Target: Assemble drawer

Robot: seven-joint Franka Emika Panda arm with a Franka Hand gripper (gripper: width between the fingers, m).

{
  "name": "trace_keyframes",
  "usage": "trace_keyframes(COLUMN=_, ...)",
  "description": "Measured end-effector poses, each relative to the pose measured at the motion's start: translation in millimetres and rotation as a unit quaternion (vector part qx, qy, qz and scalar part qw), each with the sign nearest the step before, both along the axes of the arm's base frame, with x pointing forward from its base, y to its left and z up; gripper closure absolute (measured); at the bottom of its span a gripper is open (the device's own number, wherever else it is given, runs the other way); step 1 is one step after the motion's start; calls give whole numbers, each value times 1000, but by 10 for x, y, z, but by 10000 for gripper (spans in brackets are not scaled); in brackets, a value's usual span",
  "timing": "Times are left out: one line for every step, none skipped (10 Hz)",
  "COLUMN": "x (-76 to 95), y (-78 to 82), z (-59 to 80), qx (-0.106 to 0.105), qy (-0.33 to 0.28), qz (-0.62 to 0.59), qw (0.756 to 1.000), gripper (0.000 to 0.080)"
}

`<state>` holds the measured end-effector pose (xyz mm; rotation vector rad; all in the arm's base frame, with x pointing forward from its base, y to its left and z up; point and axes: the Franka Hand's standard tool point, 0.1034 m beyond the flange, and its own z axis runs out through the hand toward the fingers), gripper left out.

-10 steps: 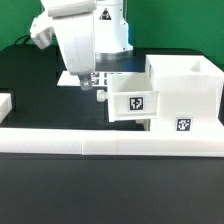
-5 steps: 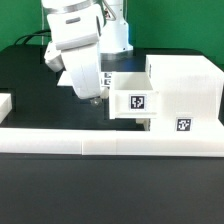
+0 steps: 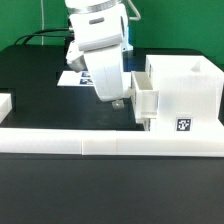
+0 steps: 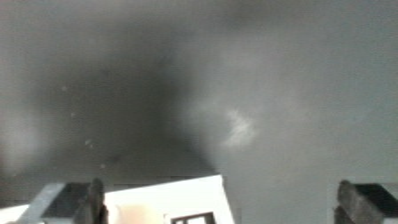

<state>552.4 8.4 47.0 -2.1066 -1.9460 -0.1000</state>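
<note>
Gripper [image 3: 118, 103] at frame centre, jaws spread apart, holding nothing; drawer [image 3: 180, 92] touching it at centre-right.

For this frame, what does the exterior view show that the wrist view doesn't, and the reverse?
Only the exterior view shows the whole scene: the arm bent over a tray partly slid into the boxy housing, the white border rail in front, and the marker board behind. Only the wrist view shows the two dark fingers apart, with mostly blurred dark table between them. Both show a white tagged drawer part, though which part the wrist view catches is unclear.
</note>
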Motion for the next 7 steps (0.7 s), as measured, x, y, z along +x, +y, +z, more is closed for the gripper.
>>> trace_keyframes(x=13, y=95, z=3, qx=0, qy=3, qz=-8, qw=1000, gripper=150)
trace_keyframes(x=12, y=181, z=8, qx=0, qy=6, qz=-13, qw=1000, gripper=150)
trace_keyframes(x=9, y=218, z=9, qx=0, qy=7, qz=-17, qw=1000, gripper=150)
trace_keyframes(x=5, y=238, z=11, qx=0, qy=8, qz=-19, qw=1000, gripper=150)
trace_keyframes(x=-6, y=222, z=4, qx=0, qy=10, qz=-20, qw=1000, gripper=150)
trace_keyframes(x=-28, y=135, z=-14, qx=2, qy=7, qz=-8, qw=1000, gripper=150)
trace_keyframes(x=-41, y=-40, z=-27, qx=3, qy=4, qz=-3, qw=1000, gripper=150)
